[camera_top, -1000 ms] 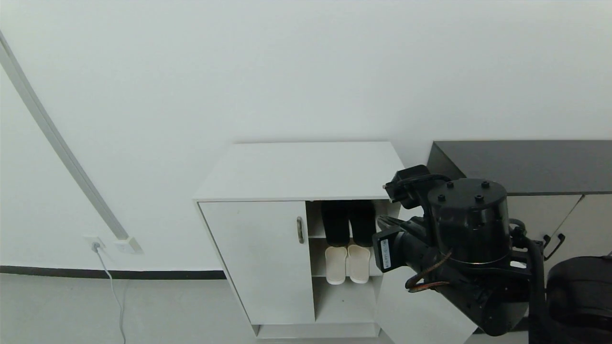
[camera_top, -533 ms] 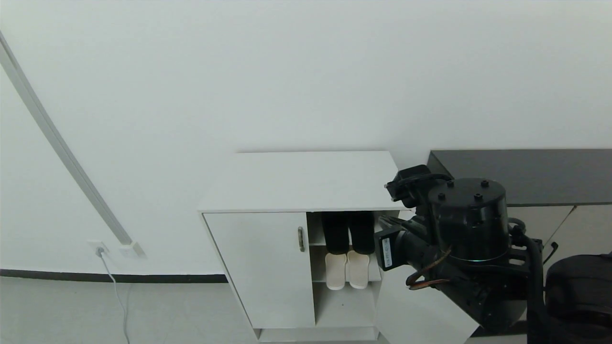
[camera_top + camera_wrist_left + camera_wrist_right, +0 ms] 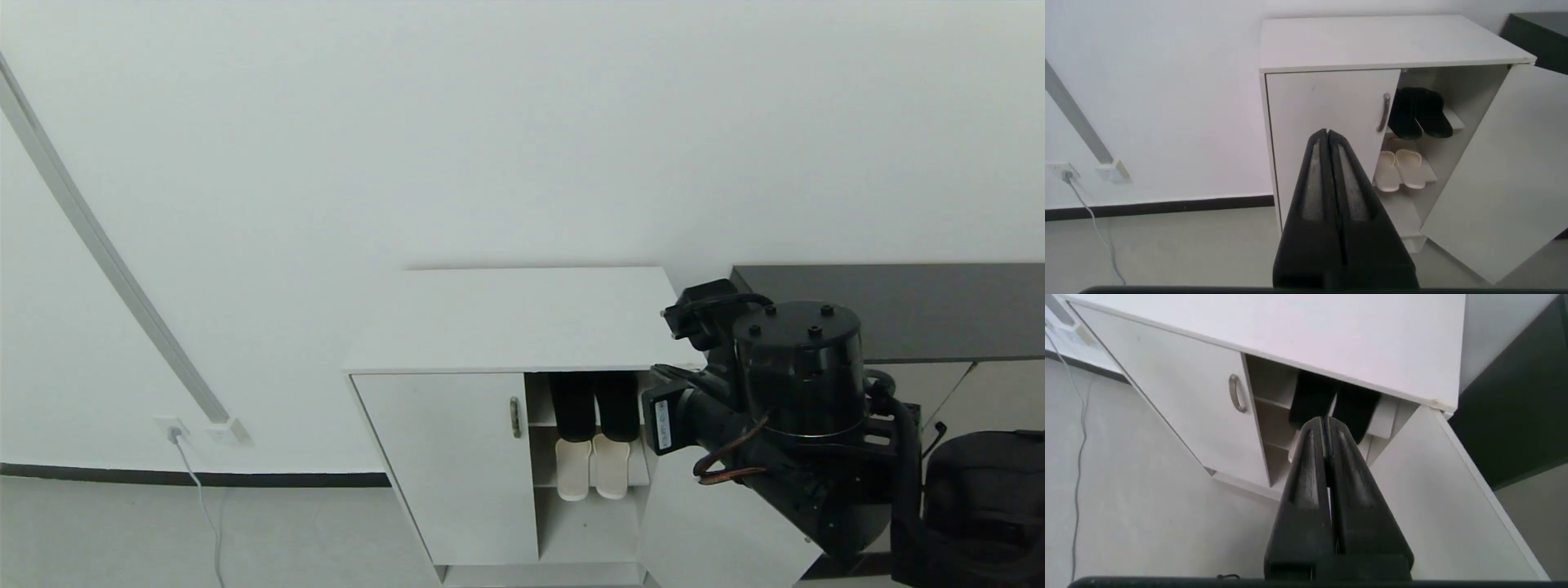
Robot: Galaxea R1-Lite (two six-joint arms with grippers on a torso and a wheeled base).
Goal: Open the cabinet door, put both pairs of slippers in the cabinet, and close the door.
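- Your left hand (image 3: 1328, 143) has its two fingers pressed together with nothing between them. It points at the cabinet's closed left door (image 3: 1323, 94) and is well apart from it.
- Your right hand (image 3: 1327, 429) is the same: fingers flat against each other and holding nothing. It points into the open side of the cabinet, and the black slippers (image 3: 1360, 404) show just past its tip.
- Your right arm (image 3: 784, 392) sits at the lower right of the head view, in front of the open right door (image 3: 718, 539).
- The cabinet (image 3: 510, 318) stands low in the centre of the head view, against the wall. Its left door is closed, with a metal handle (image 3: 514, 417) at its inner edge, and its right door is swung out wide.
- The black slippers (image 3: 594, 406) lie side by side on the top shelf inside the open half.
- The white slippers (image 3: 593, 467) lie side by side on the shelf just below, directly under the black pair.
- A dark-topped unit (image 3: 898, 298) stands just to the right of the cabinet.
- At the lower left of the head view, a wall socket (image 3: 170, 428) has a cable (image 3: 200, 506) running down to the floor (image 3: 106, 539).
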